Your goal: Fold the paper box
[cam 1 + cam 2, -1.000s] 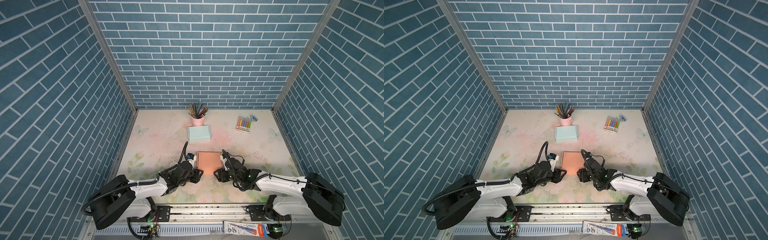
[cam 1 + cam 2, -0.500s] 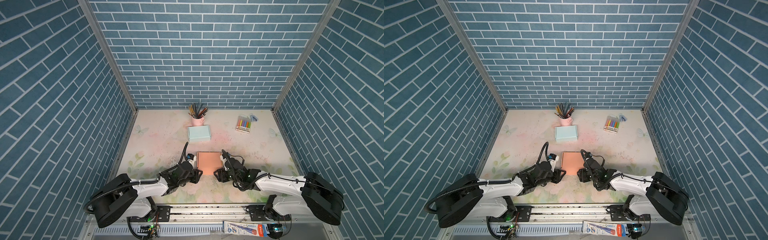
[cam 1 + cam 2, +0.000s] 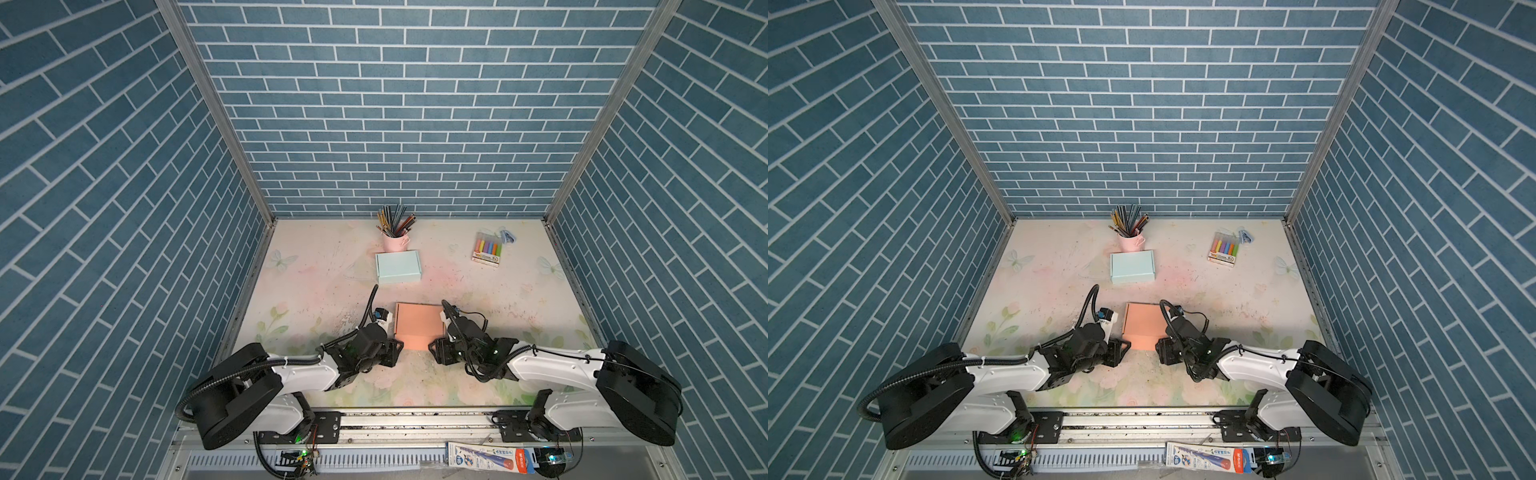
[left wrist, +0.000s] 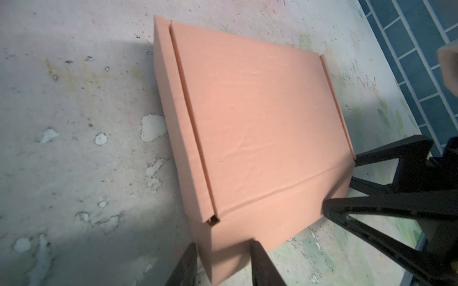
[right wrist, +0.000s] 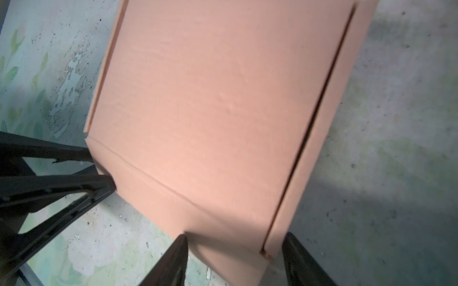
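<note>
**Left jaws draw in on the paper box's near-left corner.**
In both top views the salmon paper box lies flat on the table, near the middle of the front edge. The left gripper and right gripper sit at its two near corners, and the left has narrowed since a second ago. In the left wrist view, the left gripper straddles its corner, fingertips touching both walls in a pinch. In the right wrist view, the right gripper pinches the other near corner, unchanged. The lid lies down, so folding looks nearly done, with both grips squaring the front.
</note>
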Available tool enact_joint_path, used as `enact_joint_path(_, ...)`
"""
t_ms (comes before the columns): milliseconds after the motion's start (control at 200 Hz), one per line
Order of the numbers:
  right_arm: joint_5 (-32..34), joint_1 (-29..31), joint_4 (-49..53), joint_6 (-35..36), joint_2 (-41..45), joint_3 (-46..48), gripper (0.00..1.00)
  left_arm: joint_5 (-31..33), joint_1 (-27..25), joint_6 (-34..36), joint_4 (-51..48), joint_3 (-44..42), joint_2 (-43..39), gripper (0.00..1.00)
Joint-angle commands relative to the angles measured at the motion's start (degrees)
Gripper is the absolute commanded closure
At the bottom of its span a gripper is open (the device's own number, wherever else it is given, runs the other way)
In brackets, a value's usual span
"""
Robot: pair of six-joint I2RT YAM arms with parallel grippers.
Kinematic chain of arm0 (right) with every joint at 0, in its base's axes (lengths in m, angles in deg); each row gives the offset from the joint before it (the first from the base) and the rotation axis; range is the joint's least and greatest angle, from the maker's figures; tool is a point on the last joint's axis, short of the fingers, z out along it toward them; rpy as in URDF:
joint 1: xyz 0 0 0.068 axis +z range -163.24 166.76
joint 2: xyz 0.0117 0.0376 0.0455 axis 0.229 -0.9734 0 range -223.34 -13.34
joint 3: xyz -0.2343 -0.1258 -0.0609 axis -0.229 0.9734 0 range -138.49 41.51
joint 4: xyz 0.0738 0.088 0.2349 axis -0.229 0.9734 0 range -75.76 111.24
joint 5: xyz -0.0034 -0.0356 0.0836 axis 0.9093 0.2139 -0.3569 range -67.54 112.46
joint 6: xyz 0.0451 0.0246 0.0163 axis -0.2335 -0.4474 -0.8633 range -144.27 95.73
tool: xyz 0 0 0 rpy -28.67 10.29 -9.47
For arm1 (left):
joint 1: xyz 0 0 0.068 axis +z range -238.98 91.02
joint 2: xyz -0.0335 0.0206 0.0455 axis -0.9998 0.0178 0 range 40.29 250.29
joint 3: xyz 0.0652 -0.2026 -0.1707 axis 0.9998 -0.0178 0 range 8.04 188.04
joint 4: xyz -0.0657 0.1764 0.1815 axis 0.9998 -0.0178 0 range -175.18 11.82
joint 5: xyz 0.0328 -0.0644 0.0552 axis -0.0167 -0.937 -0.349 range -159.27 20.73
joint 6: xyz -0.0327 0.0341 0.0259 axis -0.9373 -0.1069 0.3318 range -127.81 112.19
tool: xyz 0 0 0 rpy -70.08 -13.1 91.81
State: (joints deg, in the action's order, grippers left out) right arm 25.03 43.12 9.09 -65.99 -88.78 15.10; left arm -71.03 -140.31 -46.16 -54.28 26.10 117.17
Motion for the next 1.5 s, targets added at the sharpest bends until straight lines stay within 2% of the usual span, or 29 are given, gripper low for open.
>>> enact_joint_path(0,2.3,0.2,0.4,-0.2,-0.5,-1.8,0.38,1.5,0.6,0.6,0.9,1.0,0.8,0.63)
enact_joint_path(390,2.5,0.0,1.5,0.3,-0.4,-2.3,0.39,1.8,1.0,0.9,-0.1,0.6,-0.7,0.63)
enact_joint_path(645,3.4,0.0,7.4,-0.1,4.4,-1.1,0.25,1.1,2.1,1.8,-2.1,1.5,-2.5,0.63)
enact_joint_path(875,5.6,0.0,13.3,0.8,10.7,-2.0,0.24,1.7,2.6,2.5,-6.5,1.6,-6.0,0.61)
enact_joint_path(1035,7.5,-0.6,14.3,4.7,12.7,-4.4,0.24,3.8,2.5,3.0,-11.4,0.9,-9.5,0.60)
enact_joint_path(1250,1.2,-6.9,13.2,12.7,10.1,-10.0,0.24,4.6,0.5,4.2,-15.6,3.3,-13.0,0.60)
enact_joint_path(1495,-7.8,-14.1,11.3,19.7,-0.3,-18.4,0.24,4.1,-4.7,4.2,-13.5,7.8,-7.6,0.61)
